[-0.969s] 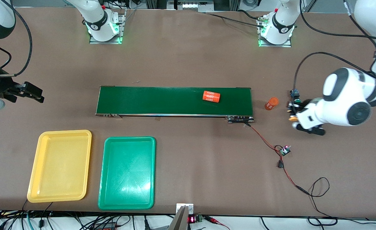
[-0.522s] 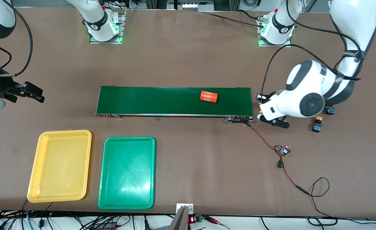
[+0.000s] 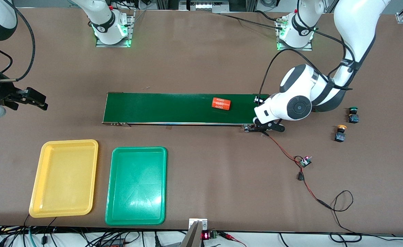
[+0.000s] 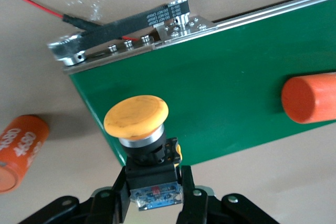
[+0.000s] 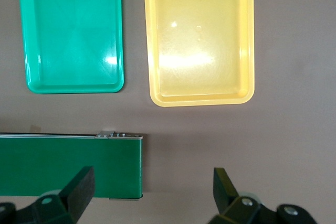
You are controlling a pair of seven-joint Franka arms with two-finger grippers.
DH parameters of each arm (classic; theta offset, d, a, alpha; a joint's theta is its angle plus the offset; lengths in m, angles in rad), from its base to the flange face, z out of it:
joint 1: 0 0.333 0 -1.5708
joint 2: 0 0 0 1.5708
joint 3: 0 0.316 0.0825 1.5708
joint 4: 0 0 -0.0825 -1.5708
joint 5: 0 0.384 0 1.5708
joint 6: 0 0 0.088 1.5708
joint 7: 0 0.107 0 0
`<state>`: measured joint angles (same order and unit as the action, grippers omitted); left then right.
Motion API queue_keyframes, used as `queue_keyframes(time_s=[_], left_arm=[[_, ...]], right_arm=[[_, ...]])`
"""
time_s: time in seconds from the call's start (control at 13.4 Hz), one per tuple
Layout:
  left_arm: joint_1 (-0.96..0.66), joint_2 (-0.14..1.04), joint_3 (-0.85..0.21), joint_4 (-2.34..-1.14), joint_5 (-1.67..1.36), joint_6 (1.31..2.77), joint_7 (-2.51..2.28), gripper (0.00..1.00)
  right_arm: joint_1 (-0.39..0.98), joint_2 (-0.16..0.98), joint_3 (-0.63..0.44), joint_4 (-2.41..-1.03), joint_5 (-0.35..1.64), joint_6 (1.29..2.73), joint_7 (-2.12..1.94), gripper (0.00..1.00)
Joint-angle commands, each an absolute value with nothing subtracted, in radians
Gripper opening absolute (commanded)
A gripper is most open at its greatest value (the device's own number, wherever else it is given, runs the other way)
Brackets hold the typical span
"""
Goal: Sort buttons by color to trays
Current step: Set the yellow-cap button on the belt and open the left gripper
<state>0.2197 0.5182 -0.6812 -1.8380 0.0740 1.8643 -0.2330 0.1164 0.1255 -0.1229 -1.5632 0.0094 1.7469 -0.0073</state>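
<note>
Two shallow rectangular plastic trays, one yellow (image 3: 64, 178) and one green (image 3: 136, 185), are lying side by side toward the right arm's end of the table, nearer the front camera than the long dark green conveyor belt (image 3: 174, 108), and both are holding nothing, so by my judgement the sorting is only just starting. One small push-button switch with an orange-yellow round cap on a blocky dark body (image 4: 137, 118) is being pinched by the left gripper (image 4: 152, 195), whose fingers are pressed against the sides of that body. That gripper is hanging over the belt's end toward the left arm's side, with the arm folding low from its base and the wrist turning the cap out toward the belt. Two more switches are standing on the brown table well apart from the belt toward the left arm's end: a green-capped one (image 3: 352, 115) and, nearer the front camera, an orange-capped one (image 3: 340, 133). A fourth is not showing anywhere. One orange cylinder printed "4680" (image 3: 221, 103) is lying on the belt, and another (image 4: 21, 150) is lying on the table just beside the belt's end. The right gripper (image 5: 152, 192) is waiting with fingers spread wide, over the table by the belt's other end.
</note>
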Motion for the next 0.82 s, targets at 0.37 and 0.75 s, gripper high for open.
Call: queue_keyframes(time_s=[0.37, 0.75], left_arm=[[0.192, 0.531, -0.681, -1.887, 0.06, 1.92, -0.241, 0.22], [0.193, 0.557, -0.678, -1.884, 0.064, 1.922, -0.247, 0.8]], right_arm=[[0.06, 0.117, -0.071, -1.569, -0.002, 1.747, -0.006, 1.0], [0.055, 0.127, -0.072, -1.568, -0.005, 1.756, 0.003, 1.0]])
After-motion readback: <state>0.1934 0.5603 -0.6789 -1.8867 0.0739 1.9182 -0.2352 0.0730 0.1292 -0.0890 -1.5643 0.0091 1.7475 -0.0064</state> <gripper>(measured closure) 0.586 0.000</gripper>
